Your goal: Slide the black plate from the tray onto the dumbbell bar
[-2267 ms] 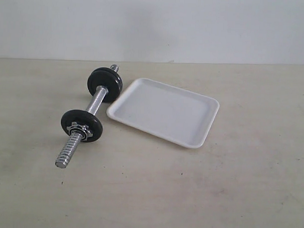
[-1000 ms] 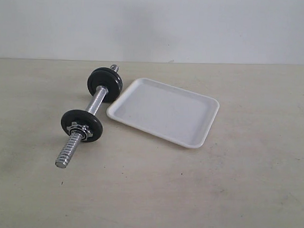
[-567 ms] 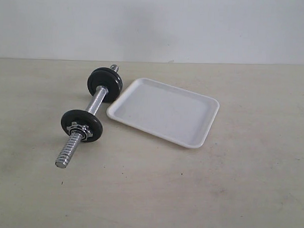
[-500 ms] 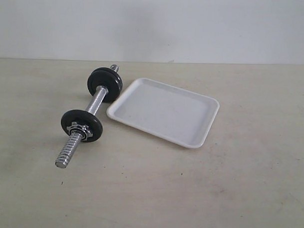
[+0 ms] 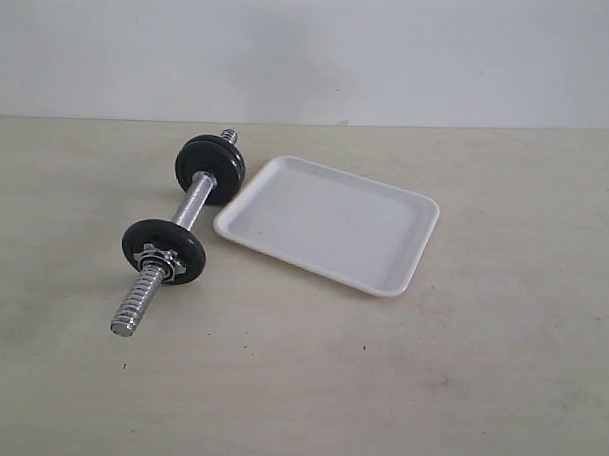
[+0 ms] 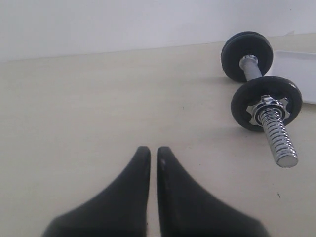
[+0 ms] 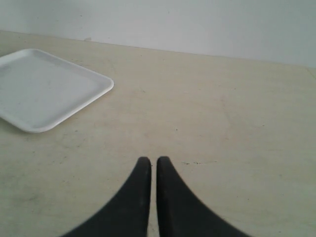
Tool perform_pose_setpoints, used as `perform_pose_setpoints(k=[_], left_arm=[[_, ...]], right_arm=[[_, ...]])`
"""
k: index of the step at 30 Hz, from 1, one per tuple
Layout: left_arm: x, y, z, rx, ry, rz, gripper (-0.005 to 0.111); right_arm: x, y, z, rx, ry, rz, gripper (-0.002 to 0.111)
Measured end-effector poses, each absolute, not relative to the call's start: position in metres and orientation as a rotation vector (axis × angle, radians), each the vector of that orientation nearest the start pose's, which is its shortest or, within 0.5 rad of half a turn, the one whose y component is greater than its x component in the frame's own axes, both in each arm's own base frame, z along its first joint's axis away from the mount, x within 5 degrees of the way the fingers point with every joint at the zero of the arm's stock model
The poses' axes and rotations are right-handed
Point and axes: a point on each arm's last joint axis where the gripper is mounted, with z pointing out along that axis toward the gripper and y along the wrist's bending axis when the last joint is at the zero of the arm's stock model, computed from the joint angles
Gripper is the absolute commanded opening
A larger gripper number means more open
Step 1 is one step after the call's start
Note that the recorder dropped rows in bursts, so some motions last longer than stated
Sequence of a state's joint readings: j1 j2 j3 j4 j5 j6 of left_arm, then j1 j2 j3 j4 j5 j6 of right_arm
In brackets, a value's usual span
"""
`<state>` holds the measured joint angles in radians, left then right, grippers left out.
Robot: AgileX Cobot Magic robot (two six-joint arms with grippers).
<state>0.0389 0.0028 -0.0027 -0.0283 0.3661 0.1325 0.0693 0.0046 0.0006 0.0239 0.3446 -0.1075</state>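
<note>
Nothing had moved over the last seconds: tray [image 5: 325, 224] bare, black plate [image 5: 209, 167] seemingly already on the dumbbell bar's [image 5: 193, 202] far end, left gripper [image 6: 153, 154] and right gripper [image 7: 153, 163] pressed together, empty.

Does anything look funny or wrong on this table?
Nothing is spilled, broken or tipped over. The one odd thing is that the white tray has nothing lying in it. The dumbbell bar lies close beside it, with a chrome star nut on its near end.
</note>
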Motion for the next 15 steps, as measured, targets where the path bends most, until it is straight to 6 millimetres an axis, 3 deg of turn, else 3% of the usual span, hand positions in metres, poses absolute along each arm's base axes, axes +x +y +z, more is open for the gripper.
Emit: perform_pose_setpoints(k=[15], left_arm=[[0.0530, 0.0022, 0.1810, 0.051, 1.850, 0.105, 0.004]], right_arm=[[0.0536, 0.0045, 0.1817, -0.147, 1.827, -0.004, 0.002]])
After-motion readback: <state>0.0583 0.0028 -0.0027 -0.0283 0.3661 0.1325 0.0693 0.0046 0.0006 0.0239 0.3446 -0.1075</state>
